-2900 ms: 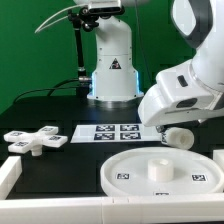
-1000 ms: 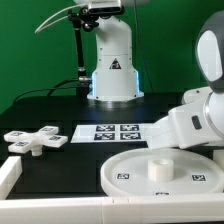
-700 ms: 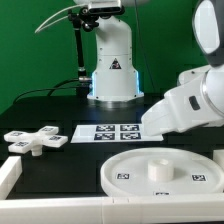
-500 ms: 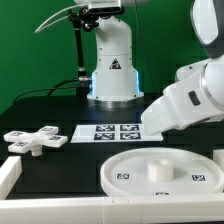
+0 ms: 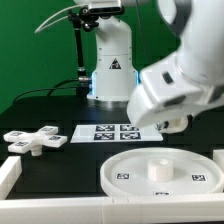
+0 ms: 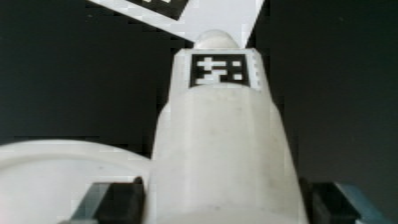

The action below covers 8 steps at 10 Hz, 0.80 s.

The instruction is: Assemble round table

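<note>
The round disc [image 5: 128, 176] lies flat at the front of the table, with a short raised hub [image 5: 158, 167] at its middle. The four-armed cross base [image 5: 35, 140] lies at the exterior view's left. My gripper [image 5: 172, 126] hangs above the disc's far edge, shut on the thick cylinder leg [image 5: 176, 121]. In the wrist view the leg [image 6: 222, 130] with its square tag fills the space between the dark fingers [image 6: 118, 200] of my gripper [image 6: 222, 208]. Part of the disc's rim [image 6: 54, 160] shows beside it.
The marker board [image 5: 108, 132] lies behind the disc, between it and the robot base [image 5: 112, 70]. A white raised edge [image 5: 10, 175] runs along the front left. A dark cable hangs by the green wall.
The arm is still at the exterior view's right, and my gripper has closed on the leg. The disc and cross base have not moved.
</note>
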{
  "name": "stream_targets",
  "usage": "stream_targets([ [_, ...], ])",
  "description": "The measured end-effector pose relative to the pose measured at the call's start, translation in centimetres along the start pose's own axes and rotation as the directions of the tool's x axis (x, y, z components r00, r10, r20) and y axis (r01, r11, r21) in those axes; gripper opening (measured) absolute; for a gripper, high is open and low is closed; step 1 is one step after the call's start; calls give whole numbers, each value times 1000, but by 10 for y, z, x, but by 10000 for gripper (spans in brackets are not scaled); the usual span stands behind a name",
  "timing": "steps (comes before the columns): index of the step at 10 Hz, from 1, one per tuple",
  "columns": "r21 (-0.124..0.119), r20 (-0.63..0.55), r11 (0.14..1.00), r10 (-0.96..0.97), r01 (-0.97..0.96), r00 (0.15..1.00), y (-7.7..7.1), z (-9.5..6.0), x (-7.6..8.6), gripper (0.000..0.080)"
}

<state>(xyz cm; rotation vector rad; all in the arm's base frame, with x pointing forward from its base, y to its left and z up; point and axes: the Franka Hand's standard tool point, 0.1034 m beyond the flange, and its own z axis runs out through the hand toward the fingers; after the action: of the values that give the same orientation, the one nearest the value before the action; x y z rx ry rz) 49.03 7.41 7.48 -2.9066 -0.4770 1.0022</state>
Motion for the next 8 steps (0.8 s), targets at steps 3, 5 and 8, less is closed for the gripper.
stream_targets([
  [3,-37,-242,999,-40,32,970,9,-13,5,409],
  [5,-50,-337,999,-30,14,941,13,-16,4,409],
  [8,-60,-455,998,-9,-20,891,19,-53,-12,409],
])
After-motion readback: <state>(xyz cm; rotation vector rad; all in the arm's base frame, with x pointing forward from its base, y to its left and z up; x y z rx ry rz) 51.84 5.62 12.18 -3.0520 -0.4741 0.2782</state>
